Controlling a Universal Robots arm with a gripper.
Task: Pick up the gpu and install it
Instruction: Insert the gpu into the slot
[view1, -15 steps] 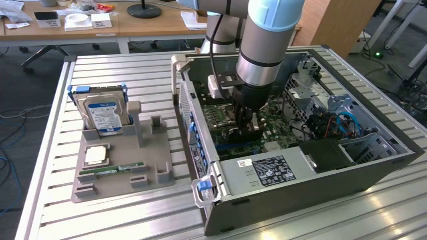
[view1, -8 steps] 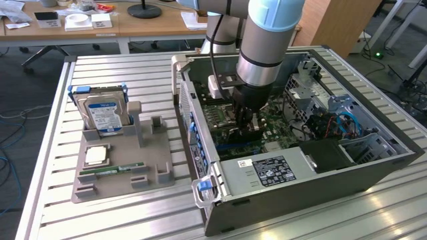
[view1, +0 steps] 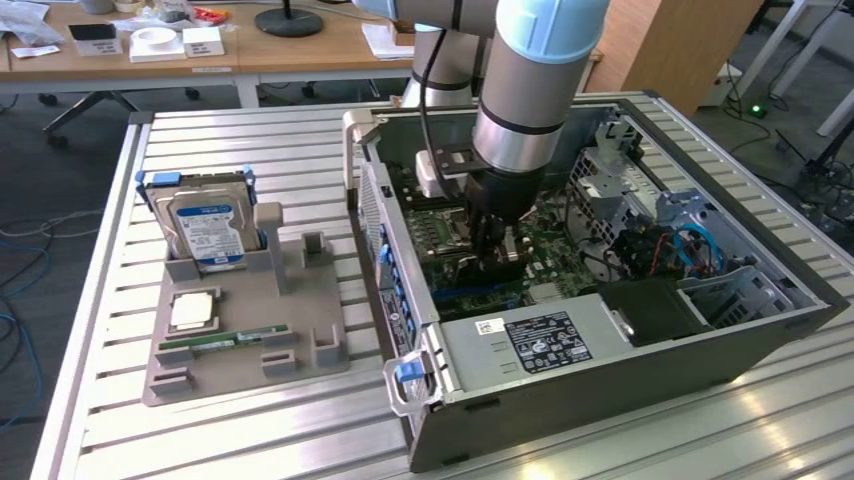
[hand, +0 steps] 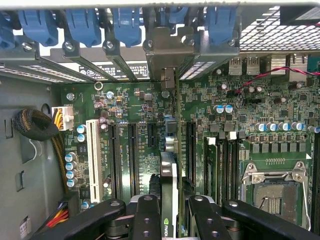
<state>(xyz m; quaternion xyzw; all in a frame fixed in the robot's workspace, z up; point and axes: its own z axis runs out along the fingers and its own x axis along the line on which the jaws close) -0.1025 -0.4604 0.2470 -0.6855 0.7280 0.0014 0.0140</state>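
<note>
Exterior view: the arm reaches down into the open computer case (view1: 747, 330), which lies on its side on the slatted metal table (view1: 240, 430). The claw (view1: 491, 262) is inside the case, just above the green motherboard (view1: 567, 255), and it grips the gpu (view1: 483, 272), seen here as a dark shape between the fingers. On the exterior view's left, well apart from the case, a grey parts tray (view1: 320, 345) rests on the table. It carries a blue-labelled hard drive (view1: 211, 232) standing upright in a slot, a square processor (view1: 195, 310) lying flat, and a slim green RAM stick (view1: 224, 343) lying flat near the tray's front edge. A wooden desk (view1: 267, 50) with small items stands behind the table.

Wrist view: the camera looks along the claw (hand: 174, 220) onto the motherboard (hand: 140, 100). The two black fingers (hand: 145, 220) close on the gpu (hand: 170, 190), which is held edge-on between them; a green logo shows on its narrow dark face. The card stands upright over the row of long black expansion slots (hand: 132, 155), beside a white slot (hand: 92, 155). Its far end points towards a silvery bracket (hand: 165, 55) at the case's rear wall, below a row of blue retaining clips (hand: 127, 25). Whether the card's edge is seated in a slot cannot be told. The processor socket (hand: 275, 187) lies well to one side.
</note>
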